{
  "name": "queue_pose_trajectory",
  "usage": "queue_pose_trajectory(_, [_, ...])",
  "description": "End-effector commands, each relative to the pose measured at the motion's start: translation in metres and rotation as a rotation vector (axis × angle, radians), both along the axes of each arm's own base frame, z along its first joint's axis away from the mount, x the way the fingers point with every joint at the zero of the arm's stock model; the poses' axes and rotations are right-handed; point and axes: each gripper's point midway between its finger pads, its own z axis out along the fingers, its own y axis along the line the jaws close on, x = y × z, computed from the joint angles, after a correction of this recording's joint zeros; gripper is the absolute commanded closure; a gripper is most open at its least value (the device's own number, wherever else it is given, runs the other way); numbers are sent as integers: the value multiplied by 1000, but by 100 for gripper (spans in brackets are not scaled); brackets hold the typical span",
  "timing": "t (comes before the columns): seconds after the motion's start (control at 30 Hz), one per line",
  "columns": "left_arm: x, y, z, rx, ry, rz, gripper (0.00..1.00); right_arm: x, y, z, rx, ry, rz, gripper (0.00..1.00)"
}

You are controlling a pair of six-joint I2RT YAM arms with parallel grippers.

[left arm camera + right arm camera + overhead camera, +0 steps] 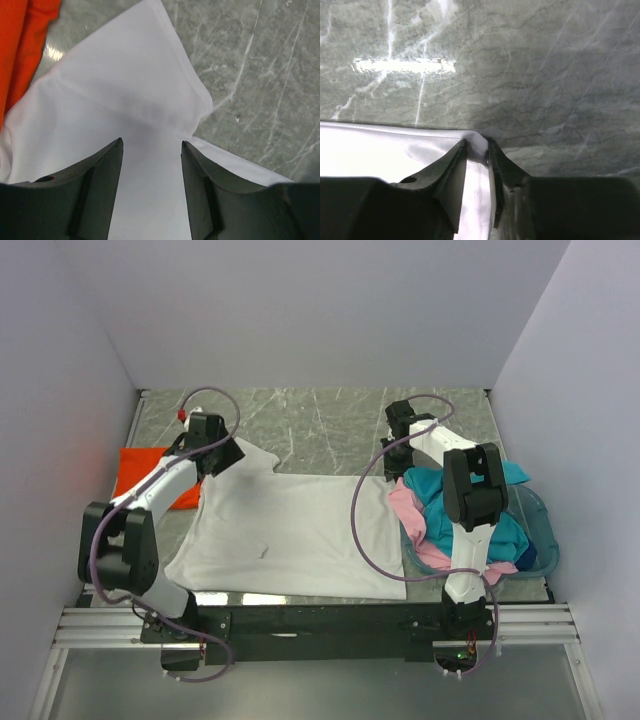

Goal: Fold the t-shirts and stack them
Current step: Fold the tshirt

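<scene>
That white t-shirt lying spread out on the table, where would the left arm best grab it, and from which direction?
Probably the sleeve of the white t-shirt, at its far-left corner. It juts out as a flat flap onto bare table, so the open left gripper, hovering right above it, could drop straight down and pinch its edge.

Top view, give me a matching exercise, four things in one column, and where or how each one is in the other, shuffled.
Column one:
1. white shirt
2. orange shirt
3. pink shirt
4. left gripper

Column two:
A. piled in the basket
B. spread flat in the middle
C. open, above the white shirt
D. folded at far left

Pairs: 1-B, 2-D, 3-A, 4-C
</scene>
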Motion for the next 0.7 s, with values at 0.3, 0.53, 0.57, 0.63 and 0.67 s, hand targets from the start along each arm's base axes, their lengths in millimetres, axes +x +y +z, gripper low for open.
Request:
queue_pose_trajectory(0.3, [99, 14, 15, 221, -53, -32, 48, -2, 3, 18, 29, -48, 14, 100])
queue_pose_trajectory(0.53, [129, 18, -13, 276, 12, -35, 60, -5, 3, 21, 25, -52, 24, 100])
queue_pose_trajectory(0.57, [131, 19, -14, 283, 12, -35, 61, -5, 3, 22, 28, -53, 21, 100])
queue_pose_trajectory(0.63, [138, 21, -20, 299, 16, -31, 61, -6, 4, 20, 26, -49, 26, 100])
queue_pose_trajectory(0.67, [136, 23, -26, 310, 42, -35, 61, -6, 4, 20, 28, -47, 23, 100])
